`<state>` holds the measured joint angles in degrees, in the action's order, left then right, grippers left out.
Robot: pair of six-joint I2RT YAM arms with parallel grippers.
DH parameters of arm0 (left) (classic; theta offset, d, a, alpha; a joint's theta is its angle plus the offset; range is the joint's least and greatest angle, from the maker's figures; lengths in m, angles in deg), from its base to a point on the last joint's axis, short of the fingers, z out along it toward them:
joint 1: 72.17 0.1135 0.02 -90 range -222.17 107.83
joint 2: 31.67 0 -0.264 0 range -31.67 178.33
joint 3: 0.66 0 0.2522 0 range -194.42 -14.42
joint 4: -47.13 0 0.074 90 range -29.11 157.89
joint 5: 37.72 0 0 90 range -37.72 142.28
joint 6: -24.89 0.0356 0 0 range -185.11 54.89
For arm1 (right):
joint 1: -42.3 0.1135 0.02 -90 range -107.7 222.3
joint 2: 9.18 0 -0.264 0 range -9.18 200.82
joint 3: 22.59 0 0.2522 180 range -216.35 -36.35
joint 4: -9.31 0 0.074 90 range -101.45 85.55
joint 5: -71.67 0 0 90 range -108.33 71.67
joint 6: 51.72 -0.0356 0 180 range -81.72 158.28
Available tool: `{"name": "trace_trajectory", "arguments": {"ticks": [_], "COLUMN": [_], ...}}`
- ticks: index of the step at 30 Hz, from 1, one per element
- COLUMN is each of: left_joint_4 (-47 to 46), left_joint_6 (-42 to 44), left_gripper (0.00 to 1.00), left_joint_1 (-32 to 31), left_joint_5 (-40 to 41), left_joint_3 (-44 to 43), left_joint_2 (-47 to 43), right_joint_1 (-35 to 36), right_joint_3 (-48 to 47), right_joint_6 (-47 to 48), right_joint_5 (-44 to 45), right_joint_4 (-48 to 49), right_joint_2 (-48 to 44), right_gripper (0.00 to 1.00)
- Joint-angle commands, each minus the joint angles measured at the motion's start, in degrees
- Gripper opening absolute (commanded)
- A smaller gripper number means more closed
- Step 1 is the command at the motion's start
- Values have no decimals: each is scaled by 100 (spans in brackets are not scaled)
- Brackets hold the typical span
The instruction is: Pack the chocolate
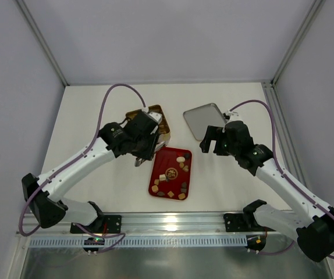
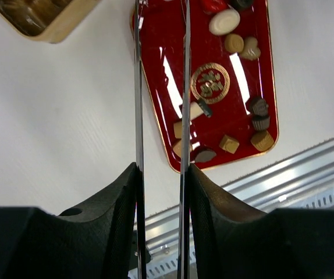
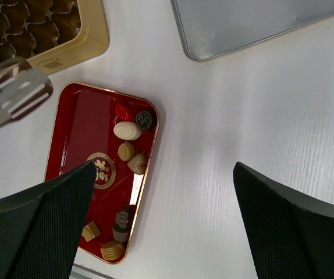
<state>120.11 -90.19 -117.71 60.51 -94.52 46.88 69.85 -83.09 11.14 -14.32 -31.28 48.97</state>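
Several chocolate pieces point(image 1: 183, 160), dark, tan and cream, lie on a red tray point(image 1: 161, 165); they also show in the left wrist view point(image 2: 225, 21) and the right wrist view point(image 3: 127, 130). My left gripper point(image 1: 145, 141) point(image 2: 161, 174) is part open, holding metal tongs point(image 2: 185, 87), whose blades reach over the tray's left edge. The tong tips point(image 3: 16, 93) look empty, between the tray and the gold box point(image 3: 56, 35). My right gripper point(image 1: 205, 142) point(image 3: 164, 174) is open and empty over bare table right of the tray.
A silver lid point(image 1: 205, 119) lies inside up at the back right, also in the right wrist view point(image 3: 254, 23). The gold box point(image 1: 158, 113) is partly hidden under my left arm. A metal rail point(image 1: 173, 224) runs along the near edge.
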Motion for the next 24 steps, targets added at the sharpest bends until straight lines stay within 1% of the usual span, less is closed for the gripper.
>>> {"name": "trace_trajectory", "arguments": {"ticks": [1,9,18,24], "left_joint_4": [81,537,845,854], "left_joint_6": [-392,-787,-1060,-1122], "left_gripper": [38,39,41,42], "left_joint_1": [-472,-1123,-1493,-1625], "left_joint_5": [-41,135,-85,-225], "left_joint_3": [230,600,1048,1215], "left_joint_2": [-322,-638,-1130,-1236], "right_joint_1": [22,13,13,13], "right_joint_3": [-178,-63,7,16], "right_joint_6": [-64,-108,-160,-178], "right_joint_5": [126,144,126,135], "right_joint_4": [108,73,73,73], "right_joint_2": [-67,-199,-225,-225], "right_gripper": [100,100,100,100]}}
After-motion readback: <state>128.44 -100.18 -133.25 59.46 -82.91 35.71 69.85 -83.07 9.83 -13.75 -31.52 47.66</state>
